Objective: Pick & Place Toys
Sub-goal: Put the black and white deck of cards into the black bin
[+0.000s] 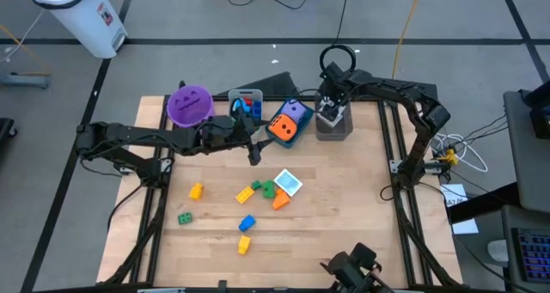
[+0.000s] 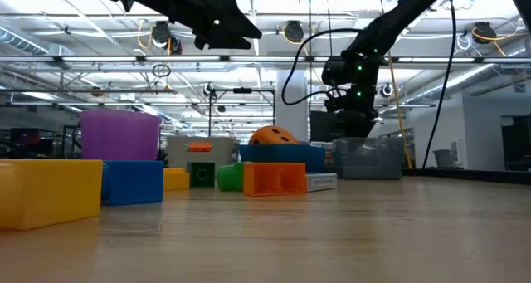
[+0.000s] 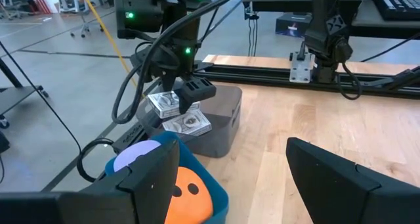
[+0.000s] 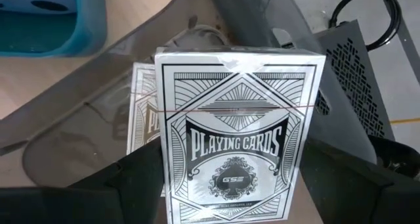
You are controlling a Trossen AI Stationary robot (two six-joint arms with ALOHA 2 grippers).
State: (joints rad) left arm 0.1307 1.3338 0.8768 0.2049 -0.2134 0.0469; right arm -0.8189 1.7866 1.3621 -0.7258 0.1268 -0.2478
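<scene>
Toys lie loose mid-table in the high view: we count three yellow bricks, three green, one blue, one orange, and one card box on the table. The left claw hangs spread and empty high above the table. Through the left wrist view, we see the right claw clamping a card pack over the grey bin, a second pack inside. Our right wrist view confirms two packs.

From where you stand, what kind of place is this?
Probably a robotics lab in a large industrial hall: a wooden table set up with two robot arms, bare ceiling beams and pipes, and a keyboard on a desk nearby.
</scene>
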